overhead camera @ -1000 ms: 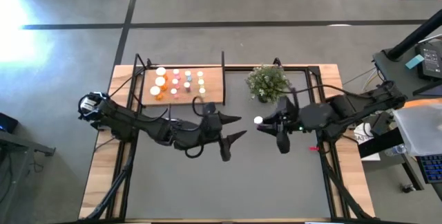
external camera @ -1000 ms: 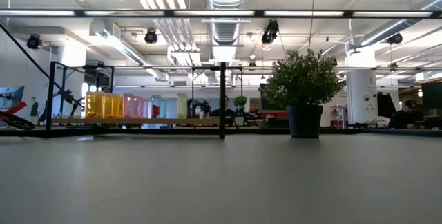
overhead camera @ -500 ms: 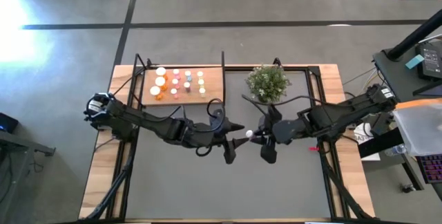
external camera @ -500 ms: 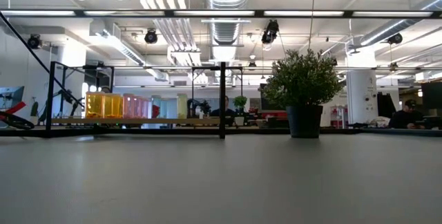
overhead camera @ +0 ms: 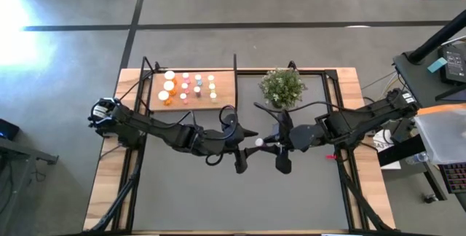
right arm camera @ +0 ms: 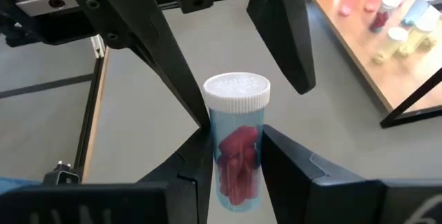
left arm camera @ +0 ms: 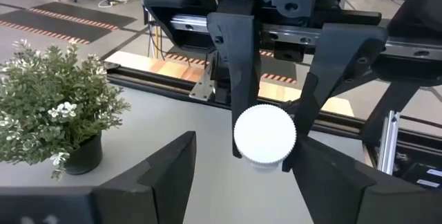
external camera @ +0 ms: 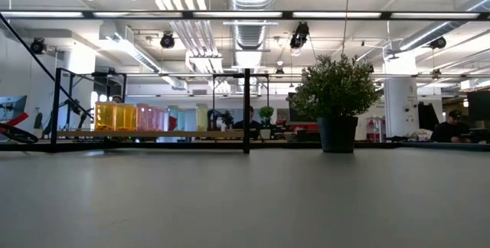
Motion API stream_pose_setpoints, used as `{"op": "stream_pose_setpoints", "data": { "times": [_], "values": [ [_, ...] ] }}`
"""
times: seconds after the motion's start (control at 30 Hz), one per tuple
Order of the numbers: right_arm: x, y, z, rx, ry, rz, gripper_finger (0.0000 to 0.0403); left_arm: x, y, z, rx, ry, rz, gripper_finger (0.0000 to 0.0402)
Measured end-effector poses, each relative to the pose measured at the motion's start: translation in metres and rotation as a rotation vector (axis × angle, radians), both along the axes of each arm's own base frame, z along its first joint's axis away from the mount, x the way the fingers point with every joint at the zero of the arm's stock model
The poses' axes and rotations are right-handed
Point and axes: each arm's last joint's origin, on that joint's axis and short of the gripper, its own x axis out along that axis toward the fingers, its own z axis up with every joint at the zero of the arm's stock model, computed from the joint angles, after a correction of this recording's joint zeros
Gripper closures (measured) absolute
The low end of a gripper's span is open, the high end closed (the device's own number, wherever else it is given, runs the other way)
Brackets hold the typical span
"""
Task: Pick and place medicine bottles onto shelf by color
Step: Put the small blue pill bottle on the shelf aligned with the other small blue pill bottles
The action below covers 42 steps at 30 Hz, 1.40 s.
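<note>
- Item in hand: one pale blue bottle (right arm camera: 237, 144) with white cap and red contents, clamped upright between the jaws of the right gripper (right arm camera: 235, 162), held in the air above the middle of the grey table mat (overhead camera: 189, 192).
- Right gripper, overhead position: just right of table centre, with the white cap (overhead camera: 258, 142) at its tip pointing toward the left arm.
- Left gripper (overhead camera: 244, 148): jaws apart, one finger on either side of the cap, not yet touching it as far as the left wrist view shows; the cap (left arm camera: 264, 134) sits off-centre in the gap, close to the right-hand finger in that view.
- Step judged in hand: a mid-air handover, right to left, ahead of shelving.
- Handling note: the left jaws should close on the cap or upper body squarely, and the right should let go only once that grip is firm; the clear wall looks slick, so a skewed pinch could tip the bottle out.
- Destination: shelf (overhead camera: 226, 101), a wooden board at the far left of the table, well apart from the handover point, already carrying rows of bottles (overhead camera: 191, 87) grouped by colour.
- Placement note: the pale blue group appears to lie between the pink and the yellow groups, though the overhead view is too small to be sure.
- Low view: neither gripper shows at table level.
</note>
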Motion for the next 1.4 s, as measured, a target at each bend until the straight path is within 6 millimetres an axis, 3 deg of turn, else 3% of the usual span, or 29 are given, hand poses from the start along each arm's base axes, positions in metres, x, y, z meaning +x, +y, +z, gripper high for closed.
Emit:
{"op": "stream_pose_setpoints", "data": {
  "times": [0.17, 0.67, 1.03, 1.17, 1.4],
  "values": [
    [0.000, 0.000, 0.000, 0.000, -0.001, 0.000, 0.0305, 0.000, 0.000, 0.000, -0.001, 0.000, -0.001, 0.0195],
    [0.000, 0.000, 0.000, 0.006, -0.001, -0.003, 0.0305, 0.000, -0.002, 0.000, -0.024, -0.002, -0.060, 0.0303],
    [0.001, 0.000, 0.000, 0.006, -0.002, -0.003, 0.0304, 0.001, -0.002, 0.001, -0.026, -0.009, -0.063, 0.0311],
    [0.000, 0.000, 0.001, 0.012, -0.002, 0.002, 0.0282, 0.001, -0.002, 0.001, -0.027, -0.010, -0.064, 0.0311],
    [-0.013, -0.003, 0.014, 0.051, 0.070, 0.019, 0.0207, 0.001, -0.002, 0.001, -0.025, -0.004, -0.064, 0.0312]
  ]
}}
